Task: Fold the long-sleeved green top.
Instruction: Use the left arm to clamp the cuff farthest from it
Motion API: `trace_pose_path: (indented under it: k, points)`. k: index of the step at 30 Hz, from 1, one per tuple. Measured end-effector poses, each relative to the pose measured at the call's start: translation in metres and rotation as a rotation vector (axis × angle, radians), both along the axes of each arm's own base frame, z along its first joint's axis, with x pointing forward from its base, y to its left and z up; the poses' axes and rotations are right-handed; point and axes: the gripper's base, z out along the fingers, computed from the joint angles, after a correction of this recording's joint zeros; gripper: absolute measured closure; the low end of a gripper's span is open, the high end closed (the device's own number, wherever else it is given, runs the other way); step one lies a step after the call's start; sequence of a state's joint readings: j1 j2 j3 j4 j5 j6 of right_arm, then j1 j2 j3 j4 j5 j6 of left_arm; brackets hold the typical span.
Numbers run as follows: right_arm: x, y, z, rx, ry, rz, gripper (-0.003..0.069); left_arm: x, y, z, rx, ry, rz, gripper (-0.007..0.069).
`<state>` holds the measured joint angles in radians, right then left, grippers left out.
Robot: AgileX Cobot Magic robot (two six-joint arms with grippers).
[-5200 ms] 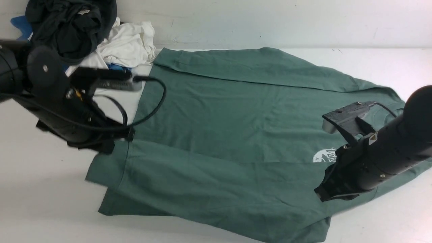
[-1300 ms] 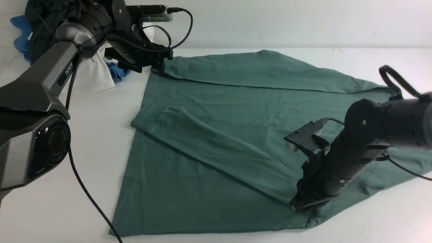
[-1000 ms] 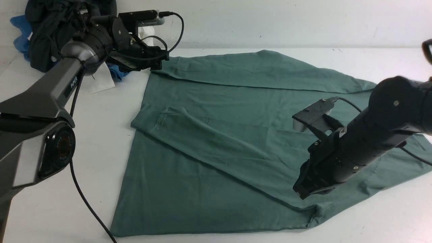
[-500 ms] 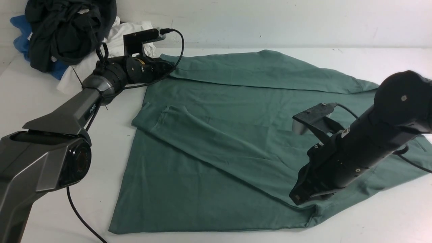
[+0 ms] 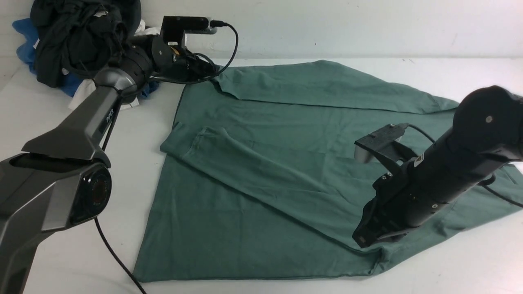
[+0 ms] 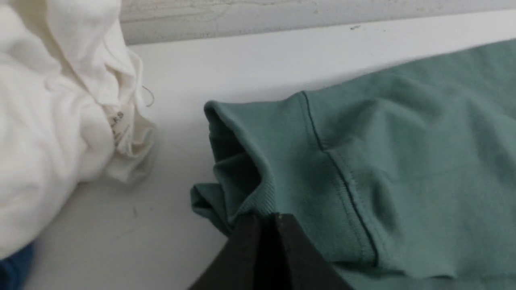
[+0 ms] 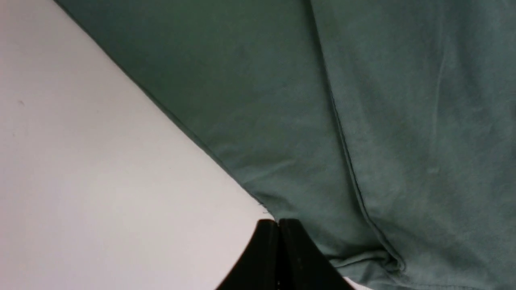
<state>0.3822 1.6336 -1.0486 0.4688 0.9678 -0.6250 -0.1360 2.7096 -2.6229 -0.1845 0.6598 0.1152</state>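
Observation:
The green long-sleeved top (image 5: 286,155) lies spread on the white table, with its near sleeve (image 5: 245,171) folded slantwise across the body. Its far sleeve (image 5: 318,85) runs along the back edge. My left gripper (image 5: 209,74) is at that sleeve's end, shut on the ribbed cuff (image 6: 258,197), which bunches at the jaw tips (image 6: 264,218). My right gripper (image 5: 359,241) hangs shut just over the top's near right edge. In the right wrist view its tips (image 7: 278,221) meet at the hem of the green fabric (image 7: 403,100), and nothing shows between them.
A heap of black clothes (image 5: 77,36) with a blue piece (image 5: 24,30) sits at the back left corner. A white garment (image 6: 52,121) lies close beside the cuff. The wall (image 5: 367,24) runs right behind the table. The left arm's cable (image 5: 110,253) trails over the near left.
My left gripper has shut on the cuff and drawn the sleeve end a little to the right. The right arm has barely moved and stays shut.

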Motion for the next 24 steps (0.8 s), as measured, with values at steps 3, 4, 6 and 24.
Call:
trace_pose_path:
  k: [3, 4, 6, 24]
  points:
    - [0.0, 0.0, 0.0, -0.005, -0.003, 0.006, 0.0667, 0.0, 0.003, -0.002, 0.055, 0.004, -0.002, 0.061]
    - [0.0, 0.0, 0.0, -0.007, -0.008, 0.012, 0.0667, 0.0, 0.005, -0.005, 0.085, 0.005, -0.002, 0.0594]
    - [0.0, 0.0, 0.0, -0.007, -0.013, 0.018, 0.0667, 0.001, 0.006, -0.009, 0.097, 0.004, 0.001, 0.0562]
    - [0.008, 0.007, -0.008, 0.064, -0.013, -0.024, 0.0667, 0.021, 0.031, -0.038, -0.188, -0.146, 0.16, 0.0224]
